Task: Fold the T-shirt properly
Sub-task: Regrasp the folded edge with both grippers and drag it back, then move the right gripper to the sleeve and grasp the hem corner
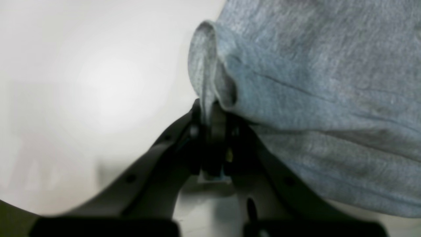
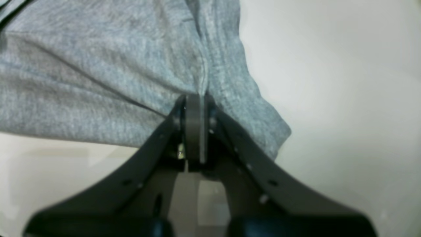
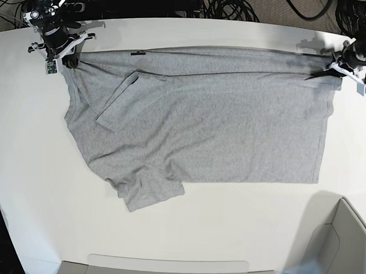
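The heather-grey T-shirt (image 3: pixel 208 120) lies spread on the white table (image 3: pixel 24 166), plain side up, no lettering showing. Its far edge is stretched taut between my two grippers. My left gripper (image 3: pixel 339 70) is at the shirt's far right corner in the base view; the left wrist view shows it (image 1: pixel 209 113) shut on a pinched fold of the grey cloth (image 1: pixel 312 82). My right gripper (image 3: pixel 66 58) is at the far left corner; the right wrist view shows it (image 2: pixel 194 103) shut on the cloth (image 2: pixel 98 75). One sleeve (image 3: pixel 119 99) is folded over the body; the other (image 3: pixel 150 193) lies at the near side.
Black cables (image 3: pixel 225 5) lie beyond the table's far edge. A grey open box (image 3: pixel 339 253) stands at the near right corner, and a flat grey panel (image 3: pixel 165 270) lies along the near edge.
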